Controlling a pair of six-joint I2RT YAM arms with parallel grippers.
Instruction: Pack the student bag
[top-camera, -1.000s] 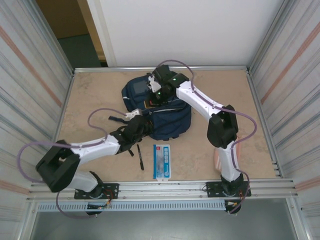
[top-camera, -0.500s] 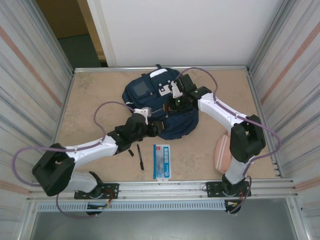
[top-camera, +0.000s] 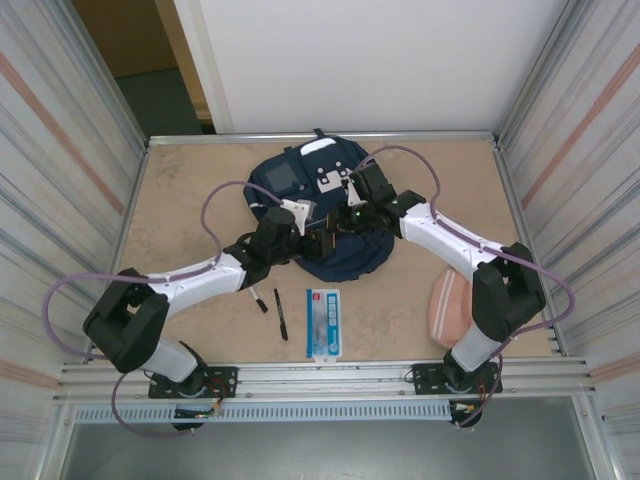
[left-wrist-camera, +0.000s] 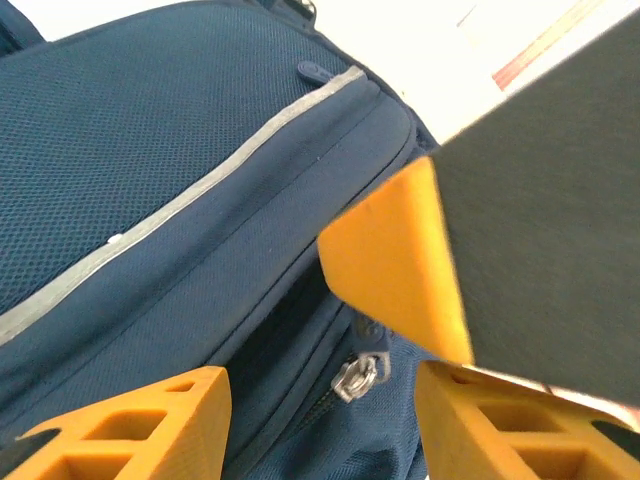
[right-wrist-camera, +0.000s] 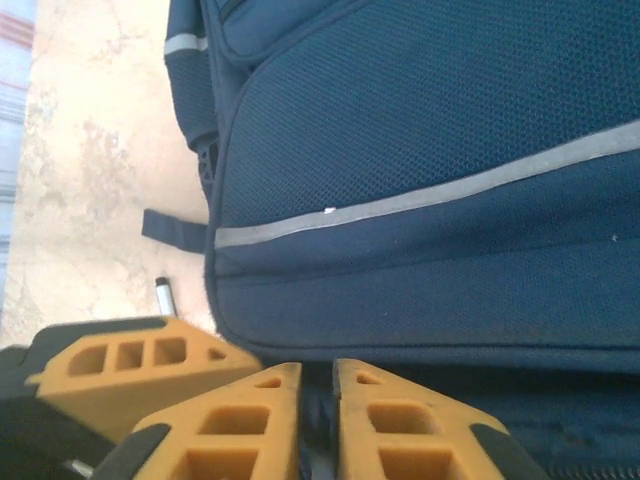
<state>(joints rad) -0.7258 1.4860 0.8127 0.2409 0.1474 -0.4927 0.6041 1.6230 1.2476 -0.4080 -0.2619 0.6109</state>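
The student bag (top-camera: 335, 215) is a navy backpack lying flat at the back middle of the table, white patch upward. Both grippers meet at its near middle. My left gripper (top-camera: 318, 238) is open; in the left wrist view its fingers (left-wrist-camera: 130, 425) straddle the metal zip slider (left-wrist-camera: 358, 380) without touching it. My right gripper (top-camera: 345, 216) is nearly shut, with a dark strip, seemingly the zip pull (left-wrist-camera: 372, 335), pinched in the narrow gap between its fingers (right-wrist-camera: 400, 420). The bag's grey stripe (right-wrist-camera: 420, 198) runs above them.
A pink pouch (top-camera: 449, 305) lies at the right by the right arm. A black pen, a white pen with a black cap and a blue-and-white packet (top-camera: 323, 322) lie in front of the bag. Metal walls close in the table on both sides.
The bag still lies flat at the back. My right gripper came down from the bag's top to its middle. My left gripper opened and moved up to the zip.
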